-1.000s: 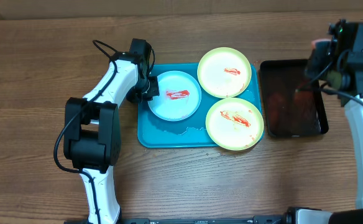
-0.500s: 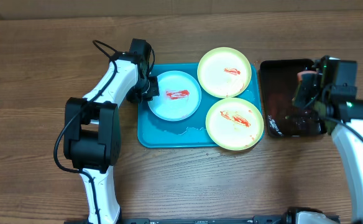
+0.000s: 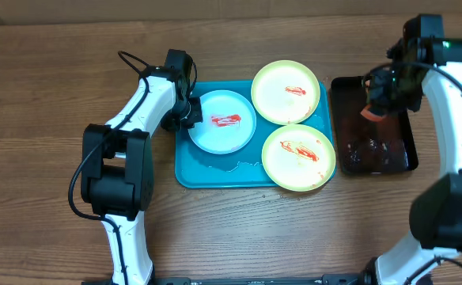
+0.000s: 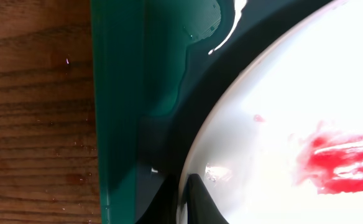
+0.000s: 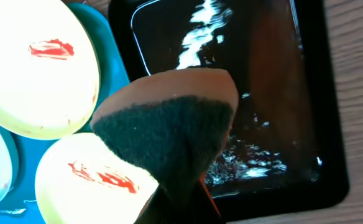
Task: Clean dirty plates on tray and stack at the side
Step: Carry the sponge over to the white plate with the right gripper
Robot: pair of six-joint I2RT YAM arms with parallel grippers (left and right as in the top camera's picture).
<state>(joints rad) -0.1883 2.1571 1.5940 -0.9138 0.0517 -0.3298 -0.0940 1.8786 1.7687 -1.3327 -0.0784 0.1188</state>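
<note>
Leftmost, on the wooden worktop (image 3: 41, 119), the left jaws clench the rim of a red-smeared pale blue-white round plastic plate (image 3: 223, 127) lying in the large turquoise plastic tray (image 3: 207, 176) beside two smeared pale yellow-green plates (image 3: 286, 103); the right jaws grasp an orange-and-dark-green sponge (image 3: 371, 113) above a glossy black tray (image 3: 373, 158).

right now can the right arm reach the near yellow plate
Probably yes: the right gripper, shut on the sponge, hangs over the black tray; nothing stands between it and the near yellow plate.
</note>
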